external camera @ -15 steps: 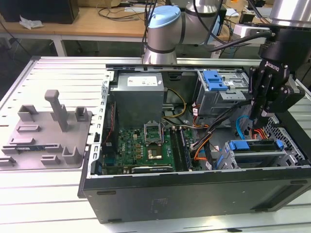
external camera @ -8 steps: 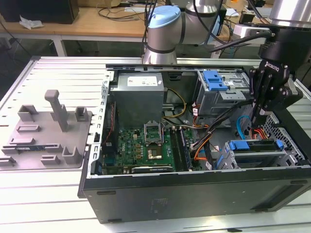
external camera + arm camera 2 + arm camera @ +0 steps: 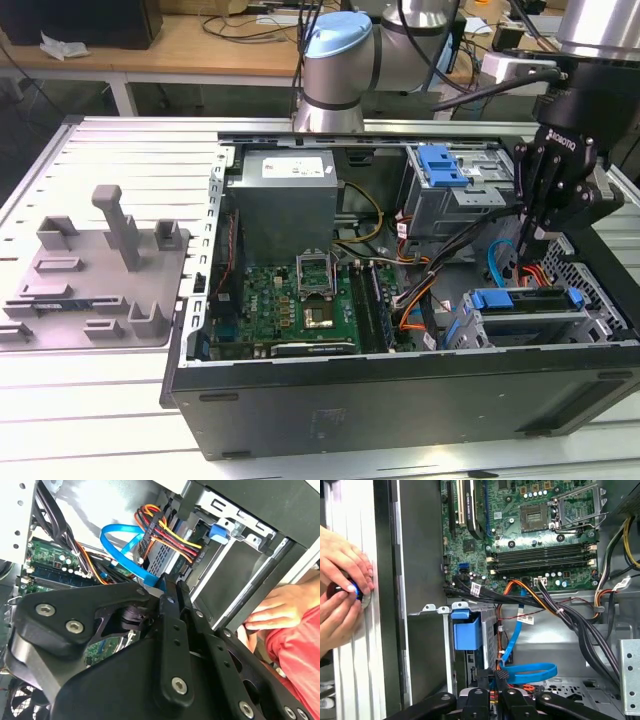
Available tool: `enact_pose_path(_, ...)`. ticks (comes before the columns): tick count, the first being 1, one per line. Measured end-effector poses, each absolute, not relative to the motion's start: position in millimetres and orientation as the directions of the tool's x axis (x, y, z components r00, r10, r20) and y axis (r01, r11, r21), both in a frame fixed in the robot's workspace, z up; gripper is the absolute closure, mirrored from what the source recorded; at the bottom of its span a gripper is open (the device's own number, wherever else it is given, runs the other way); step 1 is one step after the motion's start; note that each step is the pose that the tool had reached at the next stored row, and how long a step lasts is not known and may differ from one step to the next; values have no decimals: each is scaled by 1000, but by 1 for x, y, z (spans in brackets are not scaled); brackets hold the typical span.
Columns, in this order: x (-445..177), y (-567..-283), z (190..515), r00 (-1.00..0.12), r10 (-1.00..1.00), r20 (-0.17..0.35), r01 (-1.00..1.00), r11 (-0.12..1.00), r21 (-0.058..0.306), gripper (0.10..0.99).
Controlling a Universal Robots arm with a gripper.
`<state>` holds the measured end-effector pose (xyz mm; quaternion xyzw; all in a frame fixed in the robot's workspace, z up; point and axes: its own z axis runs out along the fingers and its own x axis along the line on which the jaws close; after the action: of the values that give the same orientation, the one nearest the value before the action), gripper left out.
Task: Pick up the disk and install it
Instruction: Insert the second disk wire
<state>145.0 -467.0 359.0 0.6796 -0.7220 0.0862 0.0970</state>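
My fingers point(image 3: 528, 262) are closed on something thin, probably a cable, hanging just above the silver, blue-framed disk point(image 3: 527, 303). It sits in its bay at the open black computer case's point(image 3: 400, 400) corner, seemingly installed.

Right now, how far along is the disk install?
Done: the disk lies in the drive cage at the case's corner, with its blue carrier on top. In hand: something thin, probably a cable. The hand hangs close over the disk. Left: the pictures cannot show whether the disk is fully seated.
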Motion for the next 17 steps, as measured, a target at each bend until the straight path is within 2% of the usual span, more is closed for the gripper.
enact_pose_path(6,145,-478,359,-60,-977,203,-998,61,1,925)
enact_pose_path(13,139,-494,358,-65,-988,137,-998,62,-31,925)
enact_pose_path(17,138,-502,358,-66,-992,111,-997,63,-35,925)
